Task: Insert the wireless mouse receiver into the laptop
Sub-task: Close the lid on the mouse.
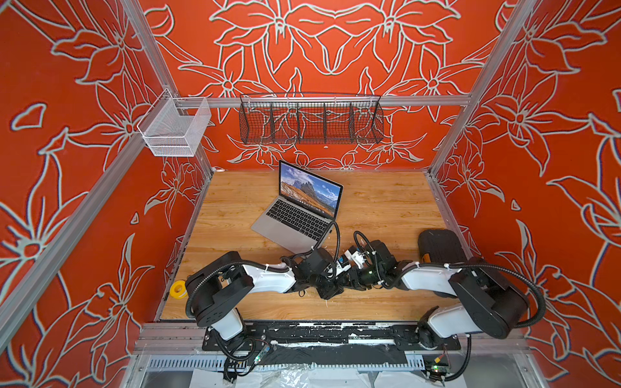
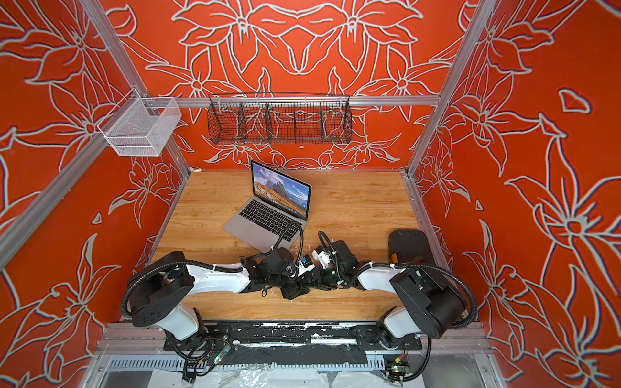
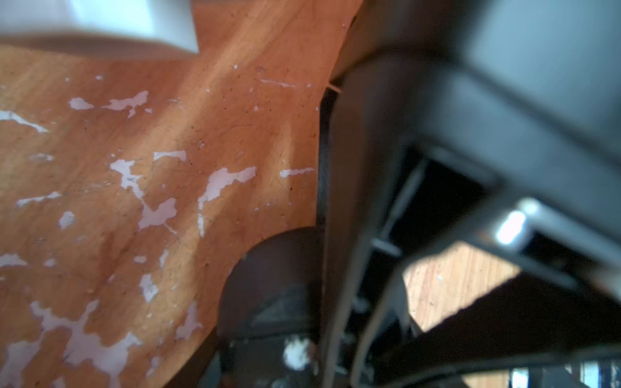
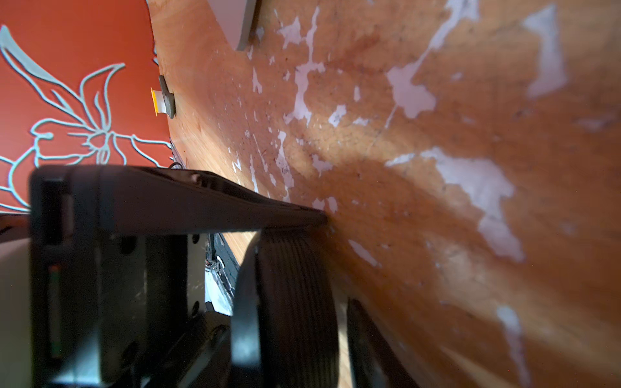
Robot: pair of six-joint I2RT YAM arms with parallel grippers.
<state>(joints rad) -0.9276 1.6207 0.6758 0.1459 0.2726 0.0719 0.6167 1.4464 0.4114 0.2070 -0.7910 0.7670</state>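
Note:
The laptop (image 1: 292, 218) (image 2: 265, 215) stands open at the back middle of the wooden table, its screen lit with a mountain picture. Its near corner shows in the left wrist view (image 3: 100, 27) and the right wrist view (image 4: 235, 20). Both arms meet low over the table just in front of it. My left gripper (image 1: 328, 290) and right gripper (image 1: 351, 279) point at each other, nearly touching. In the right wrist view the right gripper (image 4: 339, 312) shows a ribbed pad (image 4: 295, 302) and a narrow empty gap with wood behind it. The left gripper's jaws are blurred. The wireless mouse receiver is hidden.
A black oval object with an orange tab (image 1: 440, 247) lies at the table's right edge. A yellow roll (image 1: 175, 289) sits by the left edge. A black wire basket (image 1: 311, 119) hangs on the back rail and a white mesh basket (image 1: 174, 129) on the left rail. The tabletop (image 4: 437, 134) is scuffed white.

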